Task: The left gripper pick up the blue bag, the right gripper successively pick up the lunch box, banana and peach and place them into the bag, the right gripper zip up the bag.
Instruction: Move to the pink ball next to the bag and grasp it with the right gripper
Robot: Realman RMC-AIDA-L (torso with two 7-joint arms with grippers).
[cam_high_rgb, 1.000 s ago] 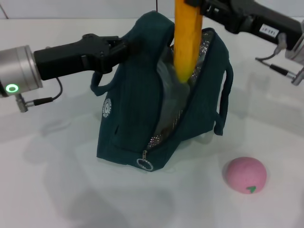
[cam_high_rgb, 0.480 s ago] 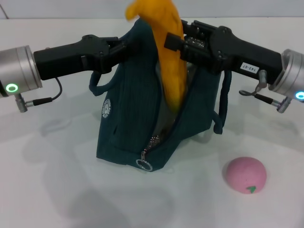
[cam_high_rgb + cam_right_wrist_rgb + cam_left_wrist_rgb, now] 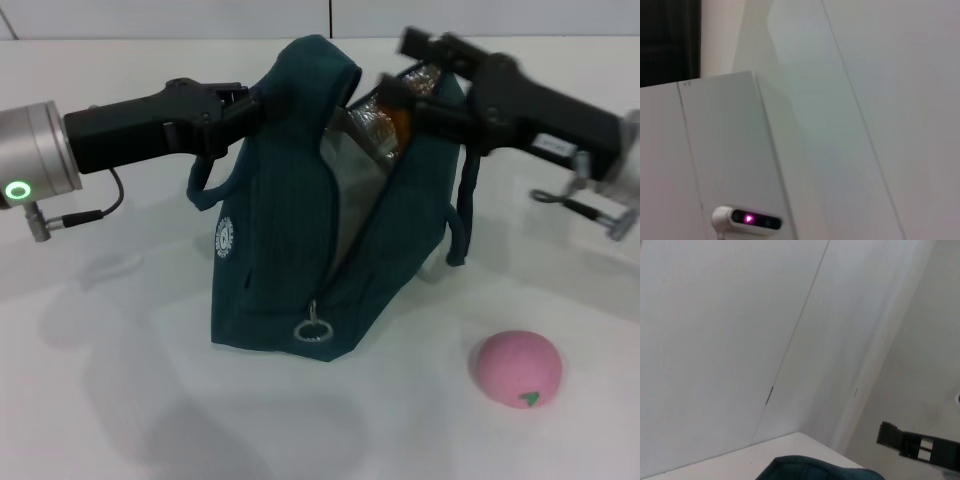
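Left gripper (image 3: 252, 105), black, comes in from the left edge of the head view and is clamped on the top left side of the dark teal fabric bag (image 3: 290, 250), pinching the cloth near its peak and holding it upright. Right gripper (image 3: 400, 85) reaches in from the upper right, tips at the bag's open mouth; its fingers are apart, they're blurred against the lining.

Near to far in the head view: pink round peach w/ a small green leaf (image 3: 516, 368) sits lower right on the white tabletop (image 3: 100, 400), well apart from the bag. Next, the bag's metal zip-pull ring (image 3: 312, 331) hangs low centre at the bottom of the open zip. Above it the opening gapes, silver foil lining (image 3: 350, 180) showing. Up at the mouth, a bit of orange-yellow banana (image 3: 398, 122) shows inside, just beside the right gripper's tips, mostly hidden by lining and fabric. Translucent grey lunch box visible in the opening. A dark carry strap (image 3: 462, 215) hangs down the bag's right side.

Left wrist view: only the teal top edge of the bag at bottom centre (image 3: 815, 467), a black gripper part lower right, plain wall behind. Right wrist view: walls and a small white device w/ a pink light (image 3: 746, 220) at the bottom
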